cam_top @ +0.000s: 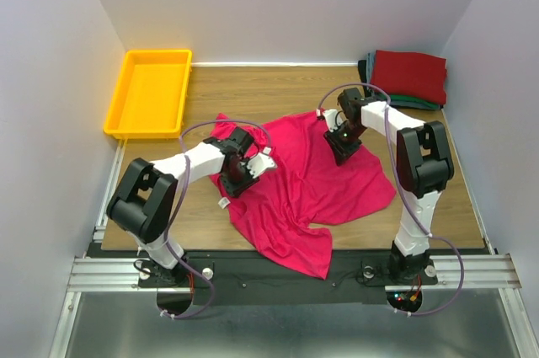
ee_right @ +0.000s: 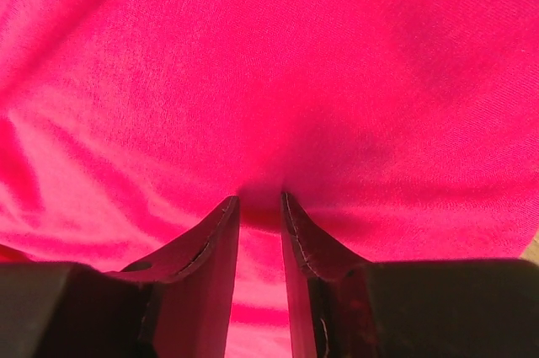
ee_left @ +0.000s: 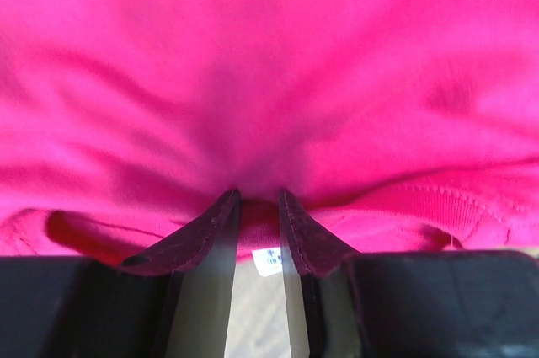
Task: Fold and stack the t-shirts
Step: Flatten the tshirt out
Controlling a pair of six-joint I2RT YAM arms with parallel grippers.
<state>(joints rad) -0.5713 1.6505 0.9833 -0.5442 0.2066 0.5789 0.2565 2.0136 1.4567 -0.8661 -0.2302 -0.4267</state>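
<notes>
A crimson t-shirt (cam_top: 312, 181) lies crumpled and partly spread in the middle of the table. My left gripper (cam_top: 244, 174) is part open over its cloth at the left edge, near the collar; a white label (ee_left: 268, 261) shows between the fingers. My right gripper (cam_top: 344, 149) is part open over the same shirt (ee_right: 269, 80) near its upper right part. A stack of folded t-shirts (cam_top: 408, 76), dark red on top with teal-green and dark ones under it, sits at the back right corner.
A yellow plastic tray (cam_top: 150, 93) stands at the back left of the wooden table (cam_top: 278, 88). White walls close in the left, back and right sides. A sleeve of the shirt hangs over the table's near edge.
</notes>
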